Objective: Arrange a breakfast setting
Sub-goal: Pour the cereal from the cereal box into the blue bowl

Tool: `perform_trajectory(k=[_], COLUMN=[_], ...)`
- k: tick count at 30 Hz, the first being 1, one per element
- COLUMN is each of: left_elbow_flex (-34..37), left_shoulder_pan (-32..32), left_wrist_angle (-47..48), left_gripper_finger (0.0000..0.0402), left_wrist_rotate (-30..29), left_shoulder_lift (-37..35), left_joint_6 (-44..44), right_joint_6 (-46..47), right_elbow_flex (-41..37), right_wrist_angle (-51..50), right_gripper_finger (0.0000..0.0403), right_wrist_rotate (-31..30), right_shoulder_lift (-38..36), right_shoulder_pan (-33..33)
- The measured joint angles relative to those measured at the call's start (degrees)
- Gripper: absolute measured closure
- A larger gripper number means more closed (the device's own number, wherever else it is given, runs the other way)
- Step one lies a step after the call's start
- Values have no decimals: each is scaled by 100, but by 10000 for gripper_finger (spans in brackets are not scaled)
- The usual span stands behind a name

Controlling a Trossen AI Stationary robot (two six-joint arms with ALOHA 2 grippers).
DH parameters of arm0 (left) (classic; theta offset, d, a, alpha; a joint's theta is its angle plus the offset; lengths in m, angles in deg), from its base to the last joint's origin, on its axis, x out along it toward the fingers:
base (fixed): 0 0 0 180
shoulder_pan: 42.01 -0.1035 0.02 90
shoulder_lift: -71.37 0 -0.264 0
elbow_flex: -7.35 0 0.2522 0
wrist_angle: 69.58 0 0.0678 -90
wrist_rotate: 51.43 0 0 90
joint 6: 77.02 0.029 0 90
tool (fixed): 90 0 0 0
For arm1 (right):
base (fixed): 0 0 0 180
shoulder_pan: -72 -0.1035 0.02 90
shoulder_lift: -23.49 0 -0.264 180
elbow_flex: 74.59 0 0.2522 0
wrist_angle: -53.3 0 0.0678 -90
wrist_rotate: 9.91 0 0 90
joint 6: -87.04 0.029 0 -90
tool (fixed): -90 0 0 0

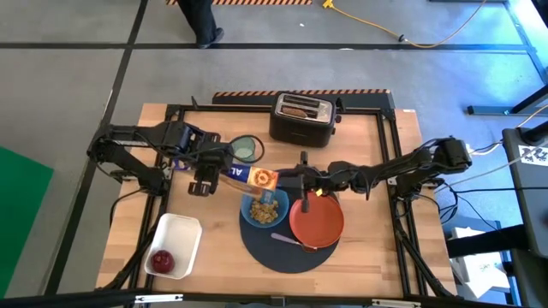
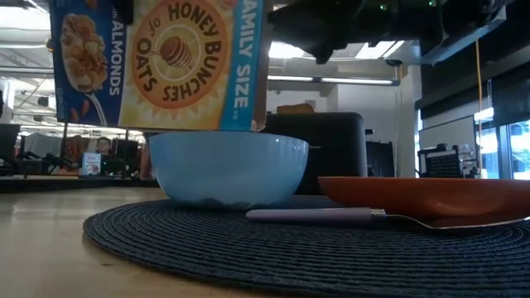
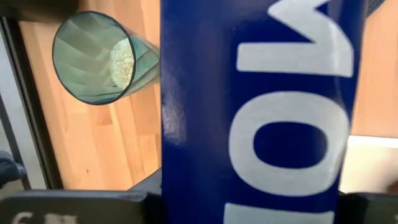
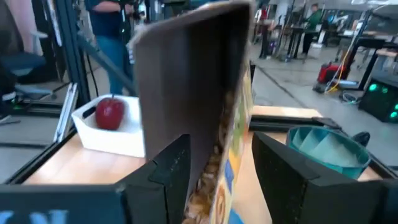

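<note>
My left gripper (image 1: pixel 205 175) is shut on a blue cereal box (image 1: pixel 244 175), which is tipped with its open end over the blue bowl (image 1: pixel 265 208); the bowl holds cereal. In the low view the box (image 2: pixel 157 62) is held on its side above the bowl (image 2: pixel 228 170). My right gripper (image 4: pixel 217 180) is open, a finger on either side of the box's open flap (image 4: pixel 186 93); whether it touches I cannot tell. Bowl, orange-red plate (image 1: pixel 318 219) and metal spoon (image 1: pixel 289 239) lie on the round dark mat (image 1: pixel 274 257). The greenish glass (image 1: pixel 247 150) stands behind the box. My left gripper pinches the cereal box between its two fingers at its closed bottom end (image 1: pixel 218 171), coming from the table's left. In the left wrist view the blue side panel (image 3: pixel 261 112) fills the gap and hides the pads. The box is lifted clear, slanting down toward the bowl.
A black toaster (image 1: pixel 301 118) with toast slices in its slots stands at the far edge. A white tub (image 1: pixel 175 245) at the near left holds the red apple (image 1: pixel 161 259). The plate (image 2: pixel 431 194) and spoon (image 2: pixel 331 215) lie right of the bowl.
</note>
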Motion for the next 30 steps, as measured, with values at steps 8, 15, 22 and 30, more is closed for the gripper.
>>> perform_trajectory(k=[8,15,22,30], left_elbow_flex=[0,0,0,0], left_shoulder_pan=[17,78,202,210], left_wrist_angle=[2,4,0,-9], left_gripper_finger=[282,282,282,282], left_wrist_rotate=[-208,-225,-205,-125], left_shoulder_lift=[0,24,13,11], left_joint_6=[76,160,170,175], right_joint_6=[156,232,359,468], right_elbow_flex=[2,2,4,11], right_wrist_angle=[290,595,567,591], right_gripper_finger=[267,390,401,402], right_wrist_rotate=[-295,-183,-79,106], right_shoulder_lift=[255,674,968,1055], right_shoulder_pan=[47,160,151,151])
